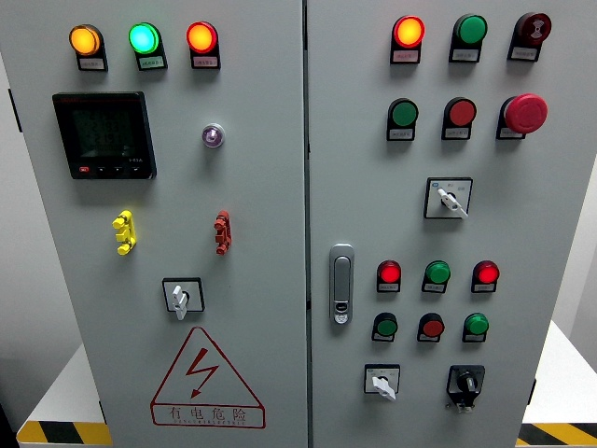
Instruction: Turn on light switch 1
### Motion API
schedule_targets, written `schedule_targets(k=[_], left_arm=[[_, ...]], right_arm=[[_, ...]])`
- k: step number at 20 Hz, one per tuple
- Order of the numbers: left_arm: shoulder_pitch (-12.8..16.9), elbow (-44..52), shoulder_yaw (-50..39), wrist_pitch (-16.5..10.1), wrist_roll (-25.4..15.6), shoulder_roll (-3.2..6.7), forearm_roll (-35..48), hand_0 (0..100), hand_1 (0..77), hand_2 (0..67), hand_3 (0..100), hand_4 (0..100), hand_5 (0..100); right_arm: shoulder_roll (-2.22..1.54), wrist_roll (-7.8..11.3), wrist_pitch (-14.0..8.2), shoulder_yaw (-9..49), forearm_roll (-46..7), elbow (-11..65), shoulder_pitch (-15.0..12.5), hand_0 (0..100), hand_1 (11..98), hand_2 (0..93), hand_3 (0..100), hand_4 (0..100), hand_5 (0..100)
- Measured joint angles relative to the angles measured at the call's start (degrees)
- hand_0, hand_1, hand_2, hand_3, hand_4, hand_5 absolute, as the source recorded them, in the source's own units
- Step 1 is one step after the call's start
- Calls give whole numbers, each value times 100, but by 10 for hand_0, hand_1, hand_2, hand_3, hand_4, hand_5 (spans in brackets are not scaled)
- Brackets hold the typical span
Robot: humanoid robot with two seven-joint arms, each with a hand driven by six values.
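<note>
Frontally, grey cabinet (261,187) fills view: lit lamps (143,38), meter (103,134), rotary switches (180,297), door handle (341,284); robot hands unseen, state unknowable.

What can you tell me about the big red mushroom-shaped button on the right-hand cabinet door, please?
The red mushroom button sits at the right end of the second row on the right door, beside a dark red round button. Its glossy, plastic-looking domed head juts out from a black collar, angled toward the right. A small label plate sits beneath it. Nothing touches it.

Grey cabinet (261,215) carrying lit lamps (143,38), push buttons (404,114), rotary switches (180,297), meter (103,134), door handle (341,283), warning triangle (205,381); labels probably too small to read.
</note>
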Motion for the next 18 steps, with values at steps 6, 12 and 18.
schedule_targets(k=[6, 12, 18], left_arm=[[8, -8, -89, 4, -6, -13, 475, 0, 24, 0, 0, 0, 0], [24, 5, -906, 4, -22, -18, 1072, 0, 32, 0, 0, 0, 0], [60, 5, -3360, -18, -60, -57, 3543, 0, 44, 0, 0, 0, 0]], right_arm=[[-5, 1, 0, 0, 0, 0, -2, 0, 196, 0, 198, 194, 105], [-7, 1, 0, 0, 0, 0, -3, 0, 200, 0, 198, 194, 105], [-7, 2, 0, 0, 0, 0, 1, 0, 199, 0, 198, 194, 104]])
